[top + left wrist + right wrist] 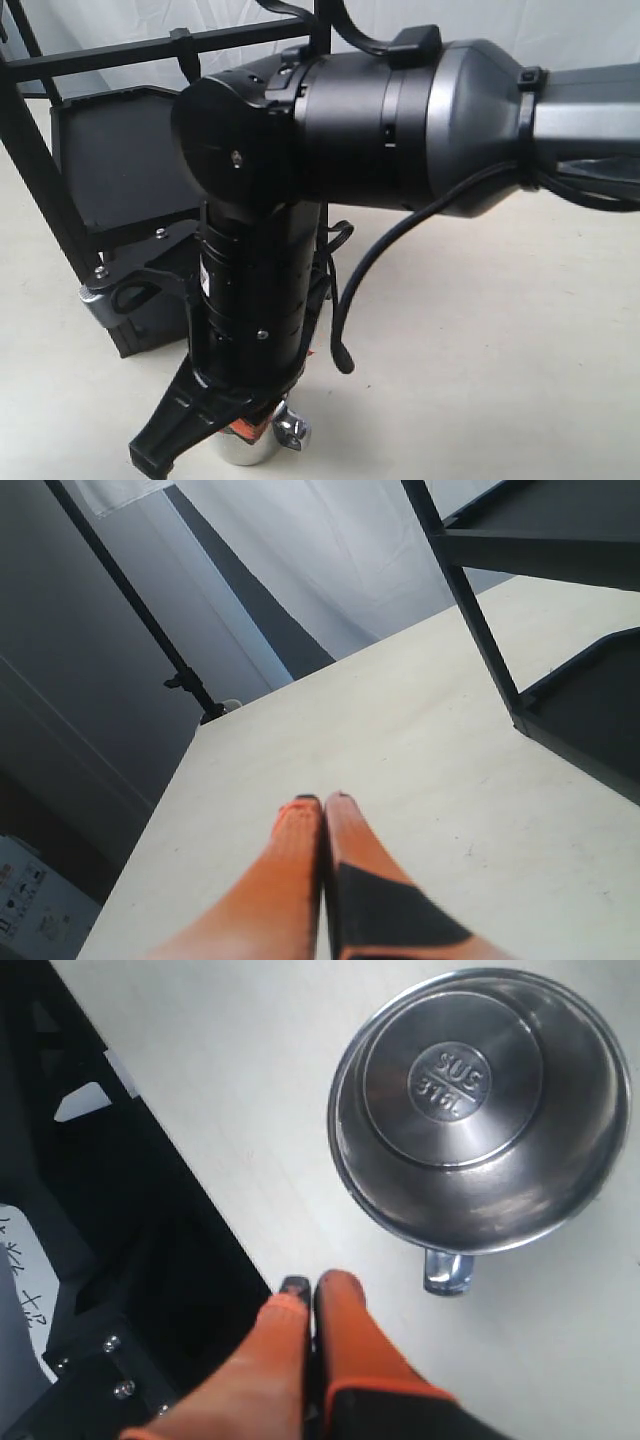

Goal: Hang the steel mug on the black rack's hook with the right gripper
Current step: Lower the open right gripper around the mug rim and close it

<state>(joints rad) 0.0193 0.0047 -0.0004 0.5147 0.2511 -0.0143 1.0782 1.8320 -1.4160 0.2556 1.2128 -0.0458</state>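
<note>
The steel mug [480, 1110] stands on the pale table, its round face stamped "SUS" turned toward the right wrist camera. Its handle [447, 1270] points toward my right gripper [313, 1285], which is shut and empty, with its orange fingertips a short way from the handle and not touching it. In the exterior view the mug [262, 446] shows just under the downward-pointing right arm [250, 300]. The black rack [100, 170] stands behind, and the hook [183, 50] hangs from its crossbar. My left gripper [322, 800] is shut on nothing above bare table.
The rack's base [100, 1260] lies close beside the right fingers. A rack post and shelf [590, 700] stand near the left gripper. A black cable [345, 300] loops off the right arm. Open tabletop [500, 350] stretches to the right.
</note>
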